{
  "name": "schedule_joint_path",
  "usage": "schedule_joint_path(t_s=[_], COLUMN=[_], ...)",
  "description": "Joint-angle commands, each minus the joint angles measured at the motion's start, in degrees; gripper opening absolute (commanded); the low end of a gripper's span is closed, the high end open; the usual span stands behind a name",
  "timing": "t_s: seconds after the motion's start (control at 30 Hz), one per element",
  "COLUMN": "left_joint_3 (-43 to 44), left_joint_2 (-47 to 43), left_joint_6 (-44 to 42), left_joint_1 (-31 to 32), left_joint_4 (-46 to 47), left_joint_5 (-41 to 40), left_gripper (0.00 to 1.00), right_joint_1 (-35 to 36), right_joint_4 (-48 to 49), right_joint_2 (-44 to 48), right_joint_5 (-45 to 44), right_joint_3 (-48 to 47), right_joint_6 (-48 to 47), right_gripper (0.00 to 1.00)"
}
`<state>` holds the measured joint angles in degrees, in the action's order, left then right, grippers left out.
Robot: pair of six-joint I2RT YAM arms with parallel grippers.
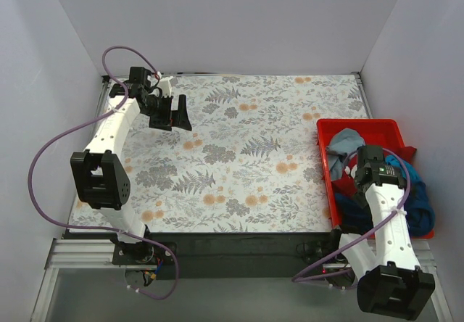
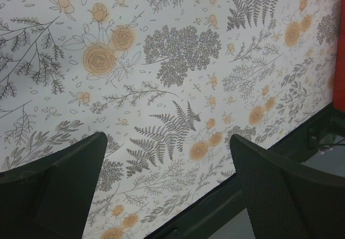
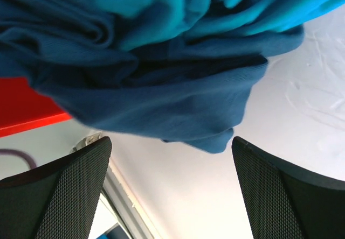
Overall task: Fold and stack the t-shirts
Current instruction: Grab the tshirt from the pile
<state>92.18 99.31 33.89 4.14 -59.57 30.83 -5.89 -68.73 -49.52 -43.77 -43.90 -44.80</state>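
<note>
T-shirts [image 1: 420,199] heaped in red bin [image 1: 355,124], surface [image 1: 239,162] right edge. Right gripper [image 3: 171,145] wide, empty, over heap for first pick. Left gripper [image 1: 171,114] wide, empty, far-left corner.

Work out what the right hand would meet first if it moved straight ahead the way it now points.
Probably the blue shirt spilling over the edge of the red bin. The open right hand points at its folds, with nothing in between. How far off the cloth lies is unclear.
</note>
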Motion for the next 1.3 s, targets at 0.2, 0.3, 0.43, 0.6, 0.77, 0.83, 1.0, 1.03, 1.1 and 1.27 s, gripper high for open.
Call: schedule_joint_path(t_s=[0.2,0.3,0.43,0.6,0.77,0.83,1.0,1.03,1.1,1.27], left_joint_3=[-0.7,-0.8,-0.8,-0.1,0.5,0.5,-0.4,-0.7,-0.8,-0.6], left_joint_2=[-2.2,-2.0,-1.9,-1.3,-1.4,-1.4,-1.9,-2.0,-2.0,-2.2], left_joint_6=[-0.1,-0.1,-0.1,0.1,0.1,0.1,-0.1,0.0,0.1,0.2], left_joint_1=[0.5,0.5,0.7,0.8,1.0,1.0,1.0,1.0,1.0,1.0], left_joint_4=[0.1,0.0,0.2,0.2,-0.1,-0.1,0.3,0.4,0.4,0.5], left_joint_5=[0.3,0.3,0.4,0.4,0.5,0.6,0.9,1.1,1.2,0.6], left_gripper=[0.98,0.98,0.98,0.98,0.98,0.98,0.98,0.98,0.98,0.98], right_joint_1=[-9.8,-11.5,-13.4,-15.5,-19.6,-21.3,-22.7,-22.7,-22.8,-23.1], right_joint_4=[12.5,12.7,12.7,12.9,13.4,13.4,13.4,13.5,13.5,13.4], right_joint_2=[-2.2,-2.6,-2.0,-1.7,-4.4,-5.1,-5.6,-5.4,-5.7,-6.3], right_joint_5=[1.1,2.1,3.2,4.5,6.5,7.1,9.0,9.4,9.7,10.5], right_joint_3=[-1.8,-1.8,-0.6,0.3,-0.8,-1.1,-1.6,-1.6,-1.3,-2.1], right_joint_6=[-14.2,-15.1,-16.8,-18.8,-19.9,-20.7,-21.6,-21.9,-22.1,-22.1], right_gripper=[0.98,0.98,0.91,0.70,0.57,0.53,0.64,0.63,0.50,0.01])
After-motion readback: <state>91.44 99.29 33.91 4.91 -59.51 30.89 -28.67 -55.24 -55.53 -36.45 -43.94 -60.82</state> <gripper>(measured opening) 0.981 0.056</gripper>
